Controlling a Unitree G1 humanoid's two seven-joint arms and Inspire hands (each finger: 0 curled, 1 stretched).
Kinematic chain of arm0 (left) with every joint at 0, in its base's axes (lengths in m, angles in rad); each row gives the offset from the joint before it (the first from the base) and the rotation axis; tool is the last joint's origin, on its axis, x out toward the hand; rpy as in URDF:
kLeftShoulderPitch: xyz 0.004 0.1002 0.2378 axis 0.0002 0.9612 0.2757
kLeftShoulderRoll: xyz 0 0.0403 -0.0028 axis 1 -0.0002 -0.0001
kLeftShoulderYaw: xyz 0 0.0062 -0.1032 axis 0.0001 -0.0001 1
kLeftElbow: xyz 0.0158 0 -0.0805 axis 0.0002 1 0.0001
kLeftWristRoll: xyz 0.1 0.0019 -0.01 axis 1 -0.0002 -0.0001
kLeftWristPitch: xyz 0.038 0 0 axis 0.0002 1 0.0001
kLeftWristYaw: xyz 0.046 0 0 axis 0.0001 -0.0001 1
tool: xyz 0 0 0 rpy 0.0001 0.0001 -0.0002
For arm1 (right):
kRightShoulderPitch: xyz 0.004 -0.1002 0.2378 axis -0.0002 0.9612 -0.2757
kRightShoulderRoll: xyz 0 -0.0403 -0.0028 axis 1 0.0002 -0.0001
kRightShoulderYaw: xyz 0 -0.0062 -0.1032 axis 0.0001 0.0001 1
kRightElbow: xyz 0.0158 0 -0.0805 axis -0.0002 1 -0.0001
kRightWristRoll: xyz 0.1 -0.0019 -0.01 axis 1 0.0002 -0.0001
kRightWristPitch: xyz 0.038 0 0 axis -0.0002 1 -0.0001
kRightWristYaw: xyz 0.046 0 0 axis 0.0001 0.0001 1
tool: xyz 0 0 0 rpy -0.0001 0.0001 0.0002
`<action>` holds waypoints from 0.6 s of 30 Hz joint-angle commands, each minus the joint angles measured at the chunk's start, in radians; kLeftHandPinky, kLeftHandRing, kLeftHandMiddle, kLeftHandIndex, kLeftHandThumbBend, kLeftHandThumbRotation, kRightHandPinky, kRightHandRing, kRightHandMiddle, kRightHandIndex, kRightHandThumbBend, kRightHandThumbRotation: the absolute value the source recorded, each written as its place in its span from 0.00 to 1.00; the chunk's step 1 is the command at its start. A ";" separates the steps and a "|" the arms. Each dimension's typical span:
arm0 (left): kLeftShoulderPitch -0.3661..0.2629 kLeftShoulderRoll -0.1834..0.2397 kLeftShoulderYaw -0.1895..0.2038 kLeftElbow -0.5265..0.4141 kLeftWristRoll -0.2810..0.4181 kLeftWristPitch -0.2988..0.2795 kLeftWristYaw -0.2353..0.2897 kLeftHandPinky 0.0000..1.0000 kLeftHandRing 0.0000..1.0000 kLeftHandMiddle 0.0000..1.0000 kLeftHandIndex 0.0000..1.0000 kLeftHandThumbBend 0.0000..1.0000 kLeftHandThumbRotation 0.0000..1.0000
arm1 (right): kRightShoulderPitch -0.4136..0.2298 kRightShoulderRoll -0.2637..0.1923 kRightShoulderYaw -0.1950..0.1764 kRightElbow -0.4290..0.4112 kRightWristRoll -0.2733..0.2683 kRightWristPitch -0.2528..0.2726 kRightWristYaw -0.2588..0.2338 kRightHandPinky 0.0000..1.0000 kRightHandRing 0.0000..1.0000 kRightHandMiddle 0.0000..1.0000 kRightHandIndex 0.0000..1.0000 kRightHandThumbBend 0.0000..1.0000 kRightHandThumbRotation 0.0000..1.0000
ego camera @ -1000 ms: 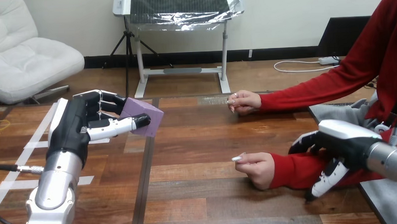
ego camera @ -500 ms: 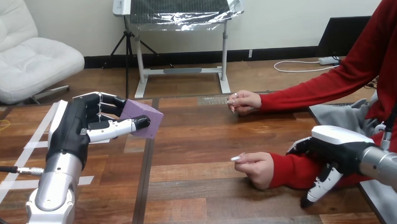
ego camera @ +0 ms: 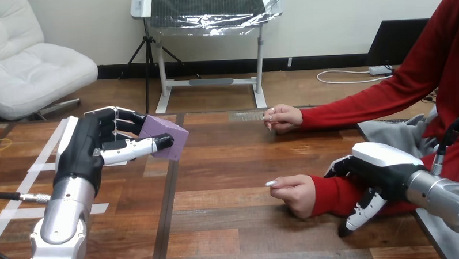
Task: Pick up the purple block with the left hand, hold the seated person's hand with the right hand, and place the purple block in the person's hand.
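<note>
left hand [ego camera: 89,151]: above the left part of the brown wooden counter [ego camera: 228,164], its fingers [ego camera: 137,146] clamped on the purple angular block [ego camera: 168,133]
purple angular block: off the counter, well apart from both hands of the person
right hand [ego camera: 373,166]: over the red sleeve [ego camera: 328,195], just right of the person's nearer hand [ego camera: 294,193]; its grip cannot be told
person's nearer hand: loose fist on the counter
person's farther hand [ego camera: 281,117]: near the counter's far edge

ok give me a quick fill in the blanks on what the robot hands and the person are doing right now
1. The left robot hand grips a block coloured ___.
2. The right robot hand is over the person's ___ sleeve.
3. The person's nearer hand rests on the ___.
Missing words: purple; red; table.
</note>
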 commanded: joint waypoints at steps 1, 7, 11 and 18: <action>-0.034 -0.004 0.008 -0.066 0.003 -0.010 0.008 0.35 0.40 0.43 0.42 0.52 0.00 | -0.067 0.029 0.022 0.032 -0.014 -0.024 -0.042 0.56 0.67 0.69 0.68 0.98 0.16; -0.033 -0.004 0.008 -0.063 0.002 -0.016 0.007 0.35 0.40 0.43 0.42 0.52 0.00 | -0.072 0.033 0.040 0.057 -0.036 -0.044 -0.093 0.55 0.65 0.66 0.65 0.95 0.17; -0.034 -0.003 0.010 -0.058 -0.001 -0.021 0.004 0.34 0.39 0.43 0.42 0.52 0.00 | -0.075 0.037 0.047 0.071 -0.045 -0.054 -0.121 0.54 0.62 0.63 0.63 0.92 0.18; -0.033 -0.005 0.014 -0.059 -0.010 -0.020 0.000 0.34 0.39 0.42 0.42 0.51 0.00 | -0.077 0.042 0.057 0.084 -0.059 -0.053 -0.150 0.52 0.58 0.59 0.59 0.90 0.19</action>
